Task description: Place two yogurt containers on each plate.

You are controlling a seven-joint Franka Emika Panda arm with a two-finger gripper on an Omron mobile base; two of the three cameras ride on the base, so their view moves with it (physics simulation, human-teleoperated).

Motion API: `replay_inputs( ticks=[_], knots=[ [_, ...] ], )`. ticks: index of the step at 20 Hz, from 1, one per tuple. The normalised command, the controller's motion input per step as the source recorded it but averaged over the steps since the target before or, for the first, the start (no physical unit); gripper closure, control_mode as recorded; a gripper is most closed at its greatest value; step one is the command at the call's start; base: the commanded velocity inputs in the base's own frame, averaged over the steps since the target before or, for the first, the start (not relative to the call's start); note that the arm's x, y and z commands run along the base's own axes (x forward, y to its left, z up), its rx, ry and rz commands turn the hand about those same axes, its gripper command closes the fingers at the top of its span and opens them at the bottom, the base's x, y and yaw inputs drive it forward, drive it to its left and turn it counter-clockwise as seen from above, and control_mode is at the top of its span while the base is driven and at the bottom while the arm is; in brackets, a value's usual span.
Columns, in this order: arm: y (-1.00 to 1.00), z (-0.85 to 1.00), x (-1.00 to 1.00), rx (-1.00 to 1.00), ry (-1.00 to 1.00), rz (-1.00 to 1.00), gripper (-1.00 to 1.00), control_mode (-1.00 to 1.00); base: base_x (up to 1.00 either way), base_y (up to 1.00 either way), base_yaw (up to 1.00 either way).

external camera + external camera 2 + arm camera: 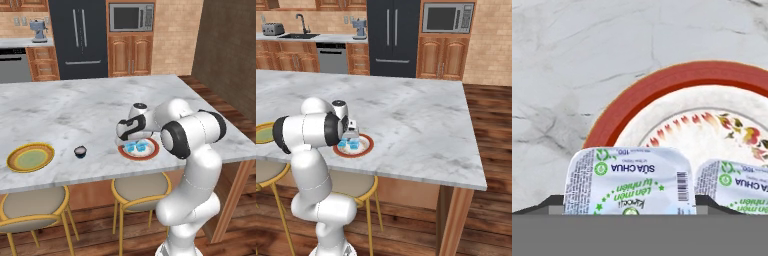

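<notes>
Grey-veined marble forms the counter, which spans the middle of both base views and carries two plates. The golden-yellow-rimmed plate, with its pale green centre, lies bare at the lower left of the left base view; the red-rimmed plate sits at centre, under the claw. Three yogurt containers can be counted: two pale-blue-and-white tubs side by side on the red-rimmed plate, and one dark round cup standing on the counter between the plates. At the bottom of the hand view, the claw's two dark finger tips flank the left tub on either side; whether they press it cannot be told.
</notes>
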Motion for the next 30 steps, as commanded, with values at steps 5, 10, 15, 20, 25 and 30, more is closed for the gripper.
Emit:
replay_inputs(
  ticks=[5, 10, 15, 20, 25, 30],
  knots=[
    [0.00, 0.00, 0.00, 0.00, 0.00, 0.00, -1.00, -1.00, 0.00, 0.00, 0.00],
    [0.00, 0.00, 0.00, 0.00, 0.00, 0.00, -1.00, -1.00, 0.00, 0.00, 0.00],
    [-0.01, 0.03, 0.00, 0.00, 0.00, 0.00, -1.00, -1.00, 0.00, 0.00, 0.00],
    [-0.04, 0.32, 0.00, 0.00, 0.00, -0.01, -1.00, -1.00, 0.00, 0.00, 0.00],
    [-0.18, 0.54, -0.09, 0.00, 0.00, 0.00, -1.00, -1.00, 0.00, 0.00, 0.00],
    [-0.38, 0.41, -0.37, 0.00, 0.00, -0.05, -1.00, -1.00, 0.00, 0.00, 0.00]
  ],
)
